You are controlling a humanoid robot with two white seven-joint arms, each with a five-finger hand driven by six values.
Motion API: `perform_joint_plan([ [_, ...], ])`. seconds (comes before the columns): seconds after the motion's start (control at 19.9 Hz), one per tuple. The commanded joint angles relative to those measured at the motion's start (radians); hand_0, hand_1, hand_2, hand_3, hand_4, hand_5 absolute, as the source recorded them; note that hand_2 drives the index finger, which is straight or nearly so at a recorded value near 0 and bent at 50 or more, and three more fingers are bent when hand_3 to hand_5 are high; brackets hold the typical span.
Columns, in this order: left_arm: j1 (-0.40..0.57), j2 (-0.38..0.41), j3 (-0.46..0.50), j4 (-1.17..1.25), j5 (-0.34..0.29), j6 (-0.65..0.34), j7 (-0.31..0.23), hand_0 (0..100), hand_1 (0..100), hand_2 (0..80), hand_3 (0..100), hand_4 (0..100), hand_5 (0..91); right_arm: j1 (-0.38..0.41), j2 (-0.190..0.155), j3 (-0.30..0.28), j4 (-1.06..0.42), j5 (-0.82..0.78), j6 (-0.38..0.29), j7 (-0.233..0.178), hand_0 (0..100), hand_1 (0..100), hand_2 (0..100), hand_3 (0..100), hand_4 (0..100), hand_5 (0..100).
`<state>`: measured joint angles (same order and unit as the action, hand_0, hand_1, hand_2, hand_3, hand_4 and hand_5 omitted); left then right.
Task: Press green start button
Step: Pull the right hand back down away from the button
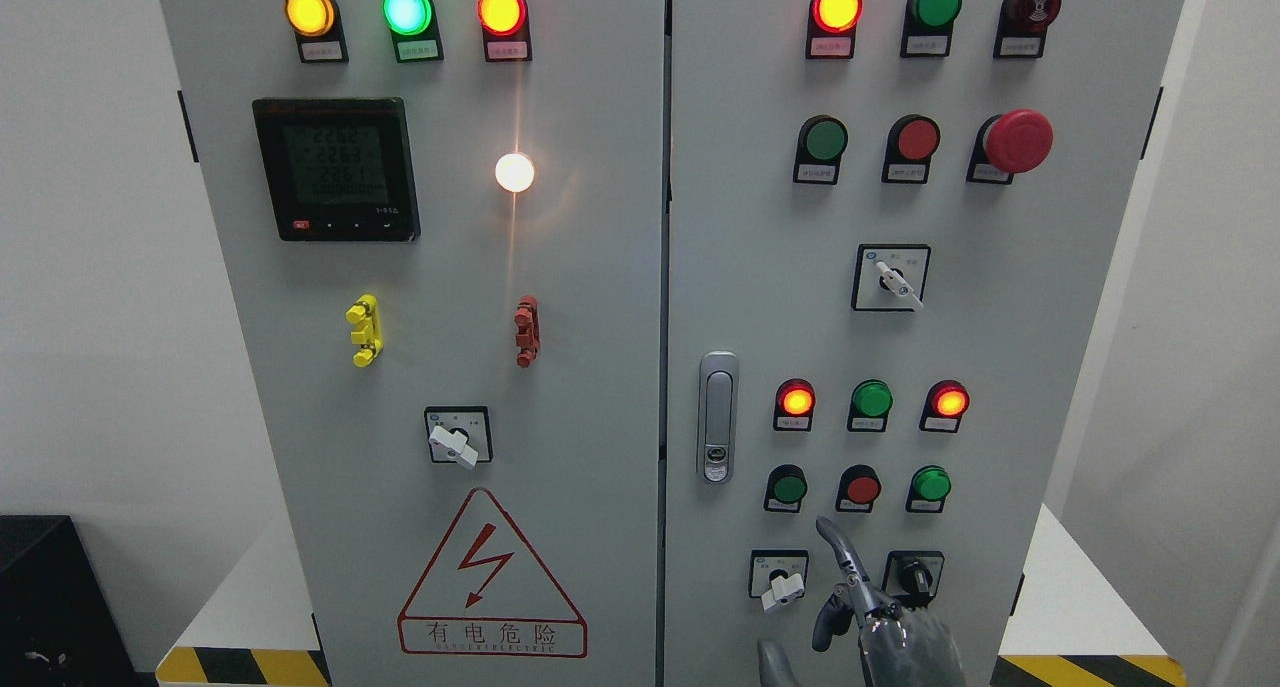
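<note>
A grey control cabinet (600, 267) fills the view. On its right door, a lower row holds a green button (789, 488), a red button (862, 488) and another green button (932, 483). A further green button (826, 139) sits higher up, beside a red one (917, 139). My right hand (880, 617) rises from the bottom edge. Its index finger (835, 542) points up and the other fingers are curled, holding nothing. The fingertip is just below the lower row, between the left green button and the red one, and touches neither. The left arm is out of view.
A red mushroom emergency stop (1018, 140) sticks out at the upper right. Rotary switches (782, 587) (912, 574) flank the hand, and a door handle (716, 417) is to its left. Lit indicator lamps (872, 399) run above the lower row. Striped tape (240, 665) marks the base.
</note>
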<state>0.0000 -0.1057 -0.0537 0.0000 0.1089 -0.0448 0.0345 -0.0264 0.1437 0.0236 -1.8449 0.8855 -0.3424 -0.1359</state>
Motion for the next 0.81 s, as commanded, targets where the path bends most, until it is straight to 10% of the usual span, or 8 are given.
perform_joint_plan([
  [0.0,-0.023,0.000,0.000,-0.028,0.000,0.000,0.001,12,56,0.0,0,0,0.0,0.075,-0.003,-0.044,-0.103,-0.195,-0.012,0.048,28,33,0,54,54,57],
  [0.15,-0.023,0.000,0.000,-0.028,0.000,0.000,0.001,12,56,0.0,0,0,0.0,0.126,-0.003,-0.045,-0.143,-0.362,-0.007,0.102,1,31,0,38,36,43],
  [0.75,-0.023,0.000,0.000,-0.028,0.000,0.000,0.001,12,56,0.0,0,0,0.0,0.204,-0.003,-0.054,-0.247,-0.789,0.160,0.274,0,14,0,11,4,7],
])
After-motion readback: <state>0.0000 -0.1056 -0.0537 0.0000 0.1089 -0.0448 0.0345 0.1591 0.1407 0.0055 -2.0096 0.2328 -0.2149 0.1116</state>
